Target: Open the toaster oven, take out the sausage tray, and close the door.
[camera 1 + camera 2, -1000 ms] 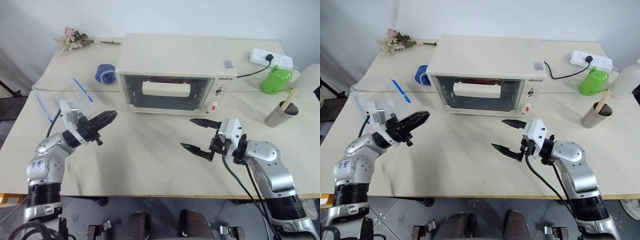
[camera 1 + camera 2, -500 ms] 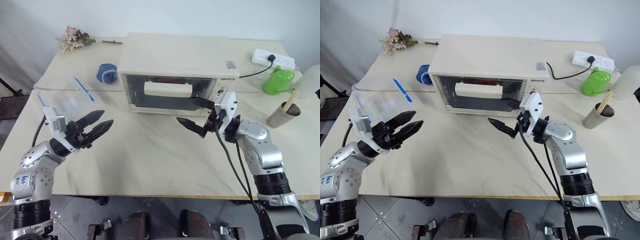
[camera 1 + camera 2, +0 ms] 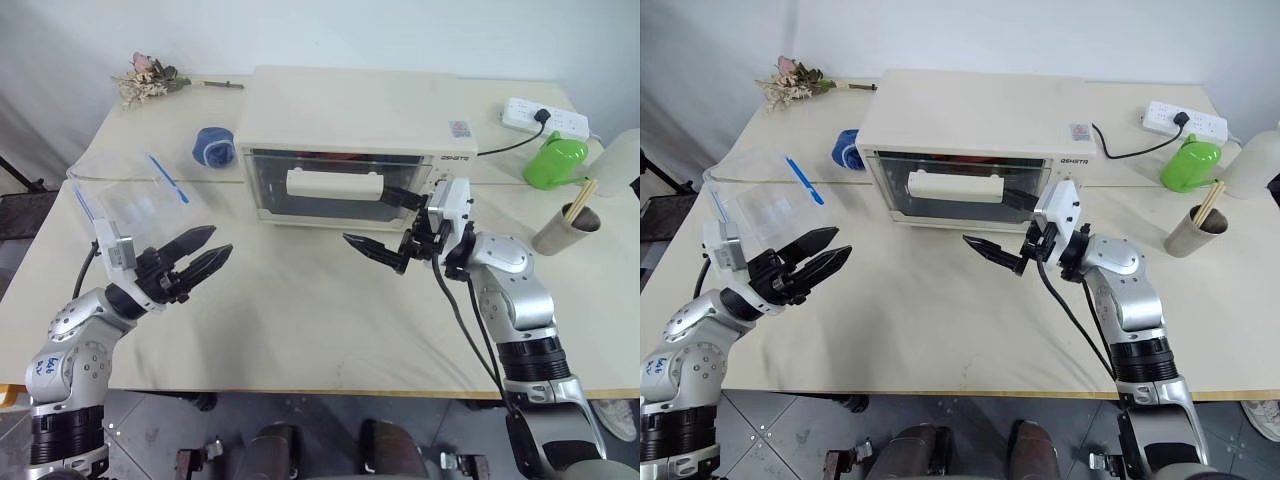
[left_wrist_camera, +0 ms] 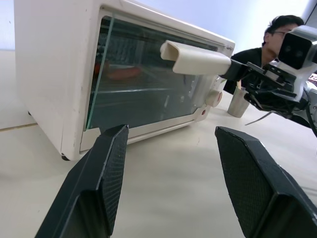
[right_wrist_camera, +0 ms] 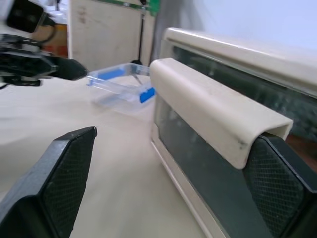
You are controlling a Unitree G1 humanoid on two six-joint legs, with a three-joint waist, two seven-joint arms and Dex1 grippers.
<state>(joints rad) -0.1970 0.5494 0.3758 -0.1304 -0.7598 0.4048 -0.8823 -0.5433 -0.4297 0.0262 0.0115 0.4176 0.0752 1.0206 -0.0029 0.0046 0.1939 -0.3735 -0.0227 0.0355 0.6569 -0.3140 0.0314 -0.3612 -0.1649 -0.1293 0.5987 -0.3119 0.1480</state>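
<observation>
**At the oven door, nothing gripped**

The toaster oven (image 3: pixel 350 140) stands toward the worktop's (image 3: pixel 300 320) far edge, about midway along it, and its door (image 3: pixel 335 188) is slightly open, glass front facing me. Through the tinted glass I make out something red on a rack inside; I cannot make out the sausage tray itself.

My right gripper (image 3: pixel 383 222) is at the right end of the door's white bar handle (image 3: pixel 335 183), fingers spread wide, one finger (image 5: pixel 277 196) just behind the bar's end and the other (image 5: pixel 54 183) out in front over the worktop. I cannot tell whether either finger touches the bar.

My left gripper (image 3: pixel 203 254) hovers above the worktop near its left edge, well apart from the oven, fingers parted and holding nothing. A clear plastic box (image 3: pixel 125 195) with blue clips sits beyond it.
</observation>
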